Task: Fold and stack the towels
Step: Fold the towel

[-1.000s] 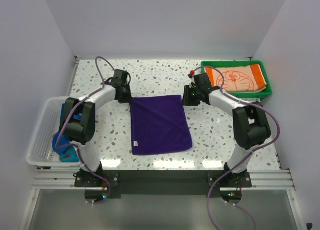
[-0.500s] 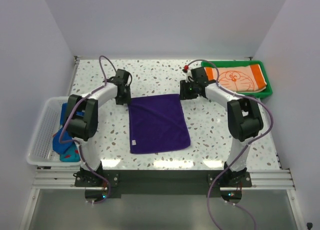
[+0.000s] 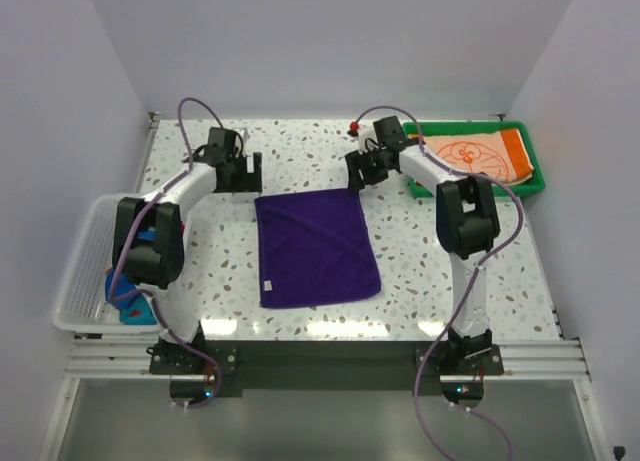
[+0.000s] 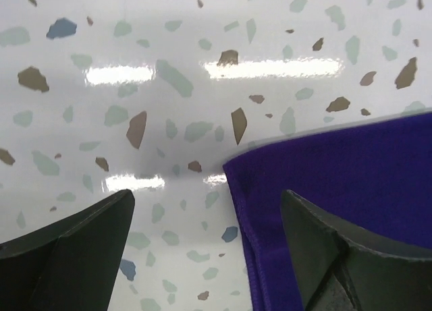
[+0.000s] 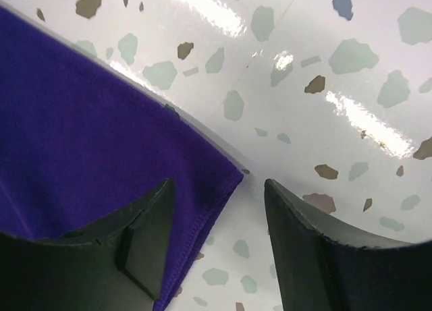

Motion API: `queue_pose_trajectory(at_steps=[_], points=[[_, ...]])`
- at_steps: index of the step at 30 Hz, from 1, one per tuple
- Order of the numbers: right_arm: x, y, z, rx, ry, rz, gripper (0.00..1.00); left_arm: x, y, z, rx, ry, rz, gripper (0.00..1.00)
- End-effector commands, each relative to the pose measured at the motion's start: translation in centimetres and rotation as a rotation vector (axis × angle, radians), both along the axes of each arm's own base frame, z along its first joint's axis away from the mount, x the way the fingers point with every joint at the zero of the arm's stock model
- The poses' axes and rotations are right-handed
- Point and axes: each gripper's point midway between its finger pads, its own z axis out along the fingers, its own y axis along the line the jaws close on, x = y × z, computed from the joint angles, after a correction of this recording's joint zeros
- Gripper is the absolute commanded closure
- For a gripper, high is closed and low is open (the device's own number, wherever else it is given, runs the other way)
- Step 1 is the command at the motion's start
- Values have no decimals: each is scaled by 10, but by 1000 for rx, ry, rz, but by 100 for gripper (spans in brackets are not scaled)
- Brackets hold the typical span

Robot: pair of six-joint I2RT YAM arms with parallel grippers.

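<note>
Folding looks started: purple towel lies folded once; left tool and right tool gape empty; next, grip its far corners.

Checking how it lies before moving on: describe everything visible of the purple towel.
The purple towel is plain dark soft cloth with a stitched hem and a small white tag at its near left edge. It lies flat on the speckled table, a neat rectangle slightly askew. The left gripper and right gripper hang open over its far corners; neither grips it.
</note>
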Motion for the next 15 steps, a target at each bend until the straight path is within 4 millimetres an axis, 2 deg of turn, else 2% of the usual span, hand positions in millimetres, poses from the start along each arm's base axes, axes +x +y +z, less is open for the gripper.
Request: queue_pose_trajectory(at_steps=[1, 3, 4, 10, 11, 15], points=[[0, 2, -3, 3, 34, 84, 41, 22, -11, 17, -103, -116, -145, 5], [3, 5, -1, 18, 40, 101, 42, 24, -16, 14, -139, -121, -190, 5], [3, 7, -9, 23, 59, 109, 42, 25, -18, 14, -142, -127, -217, 5], [5, 16, -21, 55, 107, 146, 49, 25, -30, -2, -175, -108, -327, 9], [4, 17, -28, 55, 125, 148, 50, 24, -30, -5, -180, -100, -336, 9], [-3, 16, -35, 50, 174, 168, 56, 21, -32, -20, -174, -57, -385, 11]])
